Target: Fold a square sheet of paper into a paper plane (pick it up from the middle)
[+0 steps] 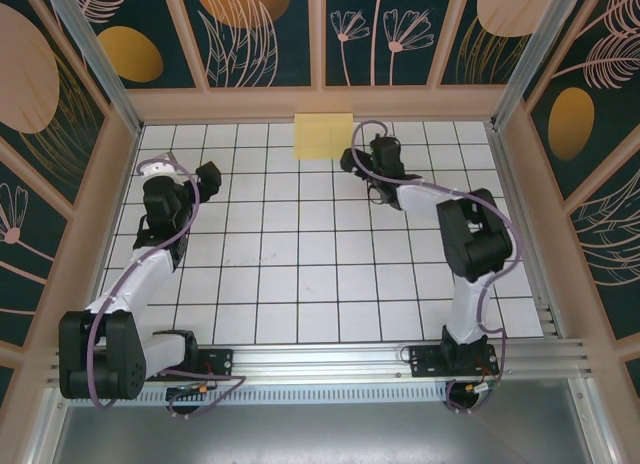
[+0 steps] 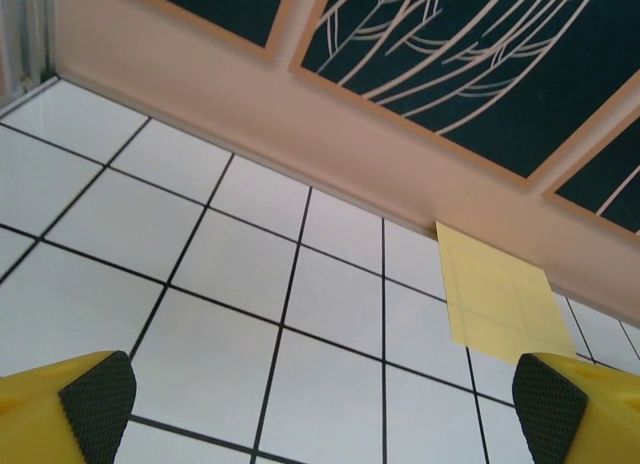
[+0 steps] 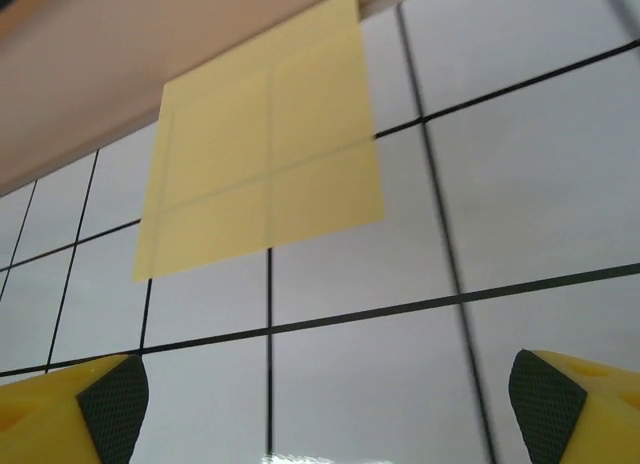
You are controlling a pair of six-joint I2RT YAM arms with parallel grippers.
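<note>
We found the task at its very start: the square sheet of paper (image 1: 324, 136) lay flat and unfolded at 12 o'clock on the white gridded surface (image 1: 300, 284), and its far strip overlapped the foot of the back wall (image 1: 420, 104). From the right wrist the square sheet of paper (image 3: 262, 159) showed the tile grid faintly through it, but no part of it was lifted or turned over. Neither tool was touching it. The right tool (image 1: 358, 156) hovered near the sheet's 4 o'clock corner, and in its own camera the right tool (image 3: 330, 404) had its jaws spread wide with only bare tiles between the two fingertips, the sheet lying ahead at 11 o'clock. The left tool (image 1: 212, 174) sat well apart, at about 8 o'clock from the sheet; the left tool (image 2: 320, 409) was likewise spread wide and empty, with the square sheet of paper (image 2: 497, 299) off at 2 o'clock. We judged that everything was left to do: reach the middle of the sheet, pinch it up off the surface, bring it away from the wall, and then make every fold of the dart. The thin paper lying flush against the tiles looked to us like the first difficulty.
</note>
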